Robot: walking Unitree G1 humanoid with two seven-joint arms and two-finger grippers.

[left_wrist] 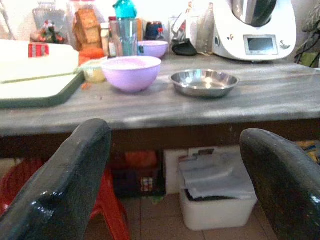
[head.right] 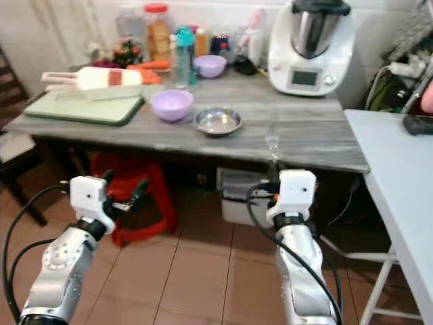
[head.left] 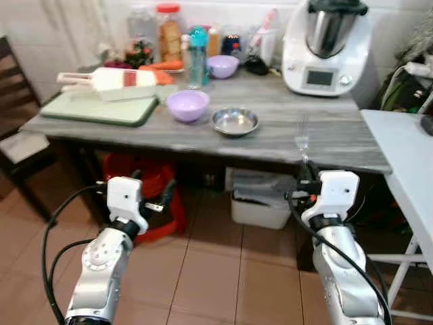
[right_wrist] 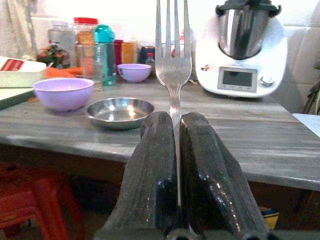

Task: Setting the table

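My right gripper [right_wrist: 173,120] is shut on the handle of a silver fork [right_wrist: 173,60], which stands upright with its tines up. It hangs just in front of the near edge of the grey wooden table [head.left: 325,145], towards its right end. On the table sit a steel bowl [head.left: 235,121] and a purple bowl [head.left: 187,105] side by side, left of the fork [head.left: 302,139]. My left gripper [head.left: 152,186] is open with nothing in it, in front of the table's left half and a little higher than its top.
A green cutting board [head.left: 101,108] with a white slicer lies at the table's left. Jars, bottles and a small purple bowl [head.left: 222,66] line the back beside a white kitchen machine [head.left: 327,47]. A white table [head.left: 406,162] stands right; a red stool [head.left: 159,196] and white bin [head.left: 260,203] sit underneath.
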